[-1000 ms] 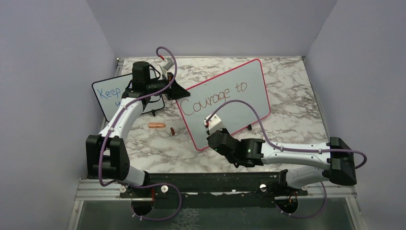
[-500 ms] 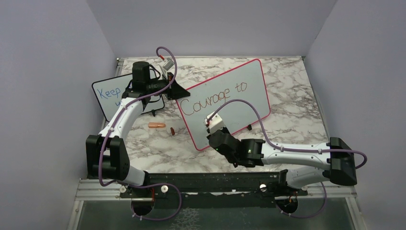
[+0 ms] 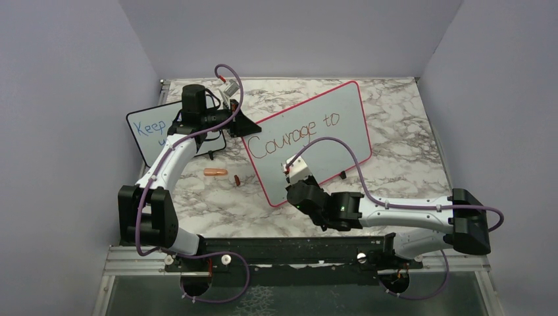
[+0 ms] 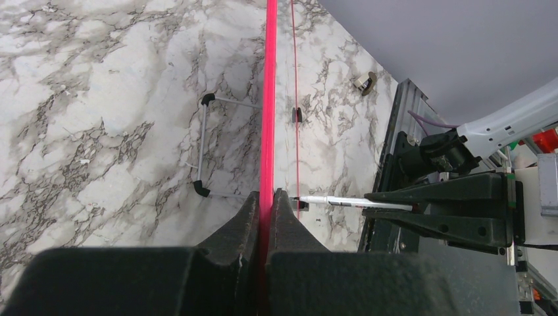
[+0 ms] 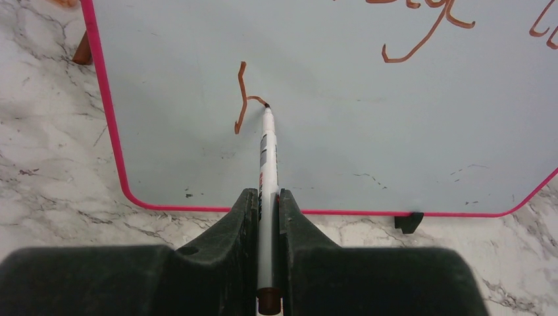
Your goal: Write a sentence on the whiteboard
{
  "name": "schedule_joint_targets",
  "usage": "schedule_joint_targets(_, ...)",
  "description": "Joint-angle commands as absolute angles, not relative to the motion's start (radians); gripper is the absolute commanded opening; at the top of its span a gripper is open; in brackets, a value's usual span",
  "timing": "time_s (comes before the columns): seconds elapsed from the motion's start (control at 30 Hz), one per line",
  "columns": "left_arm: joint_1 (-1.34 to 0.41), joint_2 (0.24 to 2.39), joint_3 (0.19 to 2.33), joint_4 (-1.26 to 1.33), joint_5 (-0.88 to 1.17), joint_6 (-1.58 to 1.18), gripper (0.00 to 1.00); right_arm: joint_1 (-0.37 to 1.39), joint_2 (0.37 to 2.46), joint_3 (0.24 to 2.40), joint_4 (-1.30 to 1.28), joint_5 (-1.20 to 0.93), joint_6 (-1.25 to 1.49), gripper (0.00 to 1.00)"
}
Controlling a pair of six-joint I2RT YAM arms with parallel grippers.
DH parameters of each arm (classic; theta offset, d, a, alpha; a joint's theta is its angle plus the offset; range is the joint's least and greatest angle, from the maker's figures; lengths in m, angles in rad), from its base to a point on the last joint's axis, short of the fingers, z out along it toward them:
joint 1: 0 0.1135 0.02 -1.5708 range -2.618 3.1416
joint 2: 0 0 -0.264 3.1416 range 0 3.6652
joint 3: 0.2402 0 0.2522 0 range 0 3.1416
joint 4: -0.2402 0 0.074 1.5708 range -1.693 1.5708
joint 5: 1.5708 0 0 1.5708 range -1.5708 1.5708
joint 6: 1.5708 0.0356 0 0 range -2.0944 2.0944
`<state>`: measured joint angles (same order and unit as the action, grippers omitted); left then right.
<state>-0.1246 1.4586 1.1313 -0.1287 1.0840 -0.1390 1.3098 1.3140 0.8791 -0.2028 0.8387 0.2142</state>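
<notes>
left end effector (image 4: pixel 266 197): clamped tight on whiteboard (image 3: pixel 345 102) left rim | right end effector (image 5: pixel 268 195): pinched on marker (image 5: pixel 266 155), tip touching whiteboard below sentence (image 3: pixel 294 137) "Courage to" | whiteboard: standing tilted, centre of desk (image 3: pixel 401 131)

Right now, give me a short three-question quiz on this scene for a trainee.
1. True or false: the right end effector holds a marker whose tip touches the whiteboard.
2. What is the left end effector clamped on? A: the whiteboard's pink edge. B: a marker. C: nothing.
3. Fill in: the whiteboard's top line reads "Courage ___".

Key: 1 true; 2 A; 3 to.
</notes>
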Motion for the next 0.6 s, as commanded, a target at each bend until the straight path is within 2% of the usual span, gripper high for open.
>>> schedule_joint_targets(0.0, -0.135, 1.482, 1.103, -0.198, 0.974, -0.072, 0.0, 1.311, 1.286, 0.861, -0.246, 0.874, 0.256, 0.01)
schedule_joint_targets(0.57, -0.134, 1.479, 1.103, -0.197, 0.975, -0.074, 0.0, 1.312, 1.308, 0.88, -0.292, 0.743, 0.258, 0.01)
